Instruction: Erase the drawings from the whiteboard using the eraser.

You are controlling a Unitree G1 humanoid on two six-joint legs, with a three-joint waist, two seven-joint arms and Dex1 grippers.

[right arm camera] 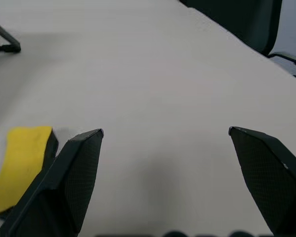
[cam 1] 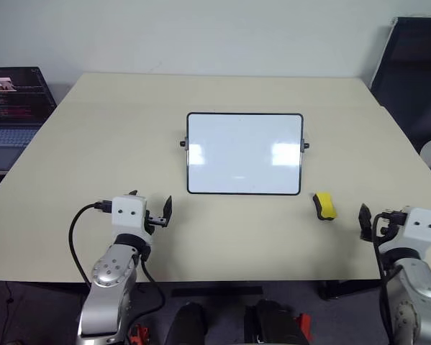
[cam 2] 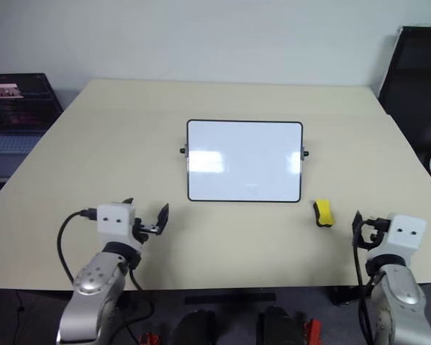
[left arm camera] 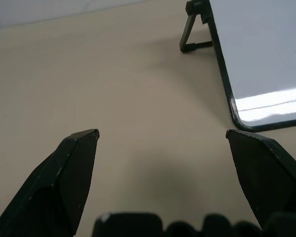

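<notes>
The whiteboard (cam 1: 244,154) stands propped on the middle of the beige table (cam 1: 114,144), its face glossy white with bright glare patches. No drawings show on it; only a faint smudge sits near its lower middle. The yellow eraser (cam 1: 324,205) lies flat on the table just right of the board's near right corner. My left gripper (left arm camera: 162,133) is open and empty, low over the table in front of the board's near left corner (left arm camera: 239,121). My right gripper (right arm camera: 166,132) is open and empty too, to the right of the eraser (right arm camera: 20,165) and apart from it.
An open laptop (cam 1: 14,100) sits off the table's far left corner. A black chair (cam 1: 416,72) stands beyond the far right corner. The table's near edge (cam 1: 237,280) runs just behind both grippers.
</notes>
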